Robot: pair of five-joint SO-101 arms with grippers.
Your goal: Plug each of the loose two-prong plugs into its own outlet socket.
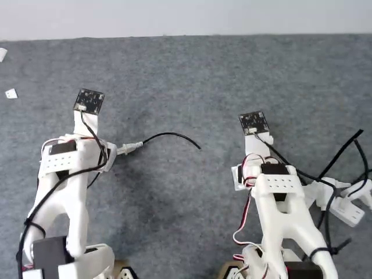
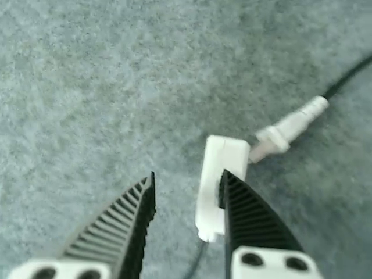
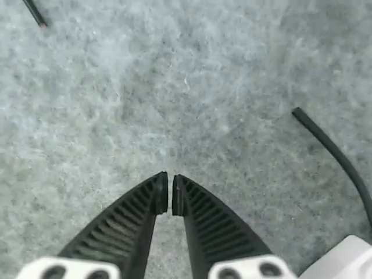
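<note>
Two white arms stand side by side on a grey, felt-like mat (image 1: 192,87) in the high view, with a pale strip of wall (image 1: 186,17) along its far edge and a couple of small white scraps (image 1: 10,93) near the far corner on the left arm's side. A white two-prong plug (image 1: 129,148) lies on the mat just beside the left arm (image 1: 64,174). Its thin black cord (image 1: 171,134) curves away toward the middle of the table and ends loose. On the outer side of the right arm (image 1: 285,203) sit white outlet pieces (image 1: 349,212) among several black cables (image 1: 343,154). In the left wrist view the left gripper (image 2: 188,174) hangs over the mat with its ribbed black fingers (image 2: 125,221) spread well apart and nothing clamped. A small white socket block (image 2: 210,186) lies in the gap, close against the inner face of one finger. The plug (image 2: 289,129), a slim white body with a collar and the black cord (image 2: 349,75) behind it, meets the block's far corner, though whether its prongs are seated or only touching is hard to tell. In the right wrist view the right gripper (image 3: 170,186) points down at the mat, its fingertips drawn together to a hairline slit and holding nothing. A black cable (image 3: 334,154) runs nearby, and a white corner of one of the outlet pieces (image 3: 343,261) shows just beside one finger.
</note>
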